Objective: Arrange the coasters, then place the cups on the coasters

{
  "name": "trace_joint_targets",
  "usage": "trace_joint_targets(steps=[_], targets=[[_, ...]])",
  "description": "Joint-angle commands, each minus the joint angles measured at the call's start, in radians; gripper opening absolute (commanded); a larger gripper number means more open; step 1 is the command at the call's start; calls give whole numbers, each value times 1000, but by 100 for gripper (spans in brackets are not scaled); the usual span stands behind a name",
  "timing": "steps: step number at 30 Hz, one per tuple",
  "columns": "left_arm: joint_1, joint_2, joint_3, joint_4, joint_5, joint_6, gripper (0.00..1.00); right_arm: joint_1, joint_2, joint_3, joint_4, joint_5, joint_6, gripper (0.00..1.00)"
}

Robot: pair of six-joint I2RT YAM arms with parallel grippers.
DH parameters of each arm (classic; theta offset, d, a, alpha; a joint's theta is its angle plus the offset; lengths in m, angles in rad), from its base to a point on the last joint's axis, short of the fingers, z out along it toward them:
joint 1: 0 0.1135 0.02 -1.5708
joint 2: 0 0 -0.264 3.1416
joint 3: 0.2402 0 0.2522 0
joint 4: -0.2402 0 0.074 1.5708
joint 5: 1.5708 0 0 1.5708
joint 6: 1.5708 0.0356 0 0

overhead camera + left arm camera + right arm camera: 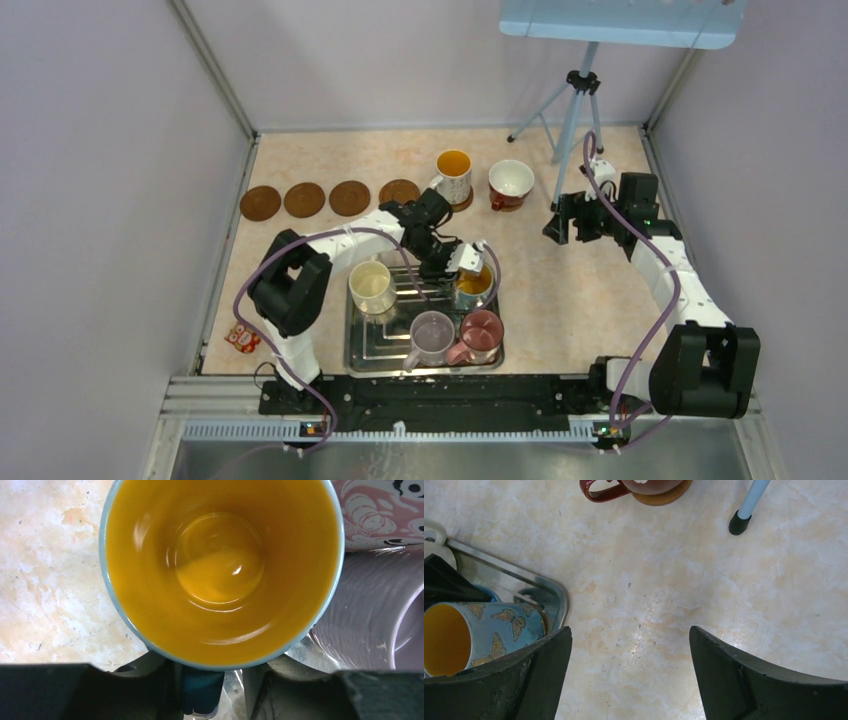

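Butterfly mug (473, 285) with yellow inside stands in the far right corner of the tray (365, 355).
Left fingers (75, 690) straddle its blue handle (202, 697); I cannot tell if they grip. Right fingers (764, 680) released, over the bench (649, 580).

White-shelled arms (340, 245), black joints (290, 285), looping purple cables (240, 290), black jaws

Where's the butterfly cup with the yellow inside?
In the top view, the butterfly cup is at the silver tray's far right corner, behind the pink cup, by the left pincer.
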Motion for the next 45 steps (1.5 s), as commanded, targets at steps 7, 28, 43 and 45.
trace_joint_targets(steps=[7,28,43,45], targets=[[-8,-86,-75,122,56,-53,22,-9,-7,-5,26,-16,-16,85],[128,-323,16,447,90,-757,0,-9,-1,-2,29,-25,-10,85],[377,-290,65,566,-509,-984,0,-9,2,0,30,-26,-6,85],[377,-273,45,584,-559,-987,0,-9,1,-1,31,-26,-5,85]])
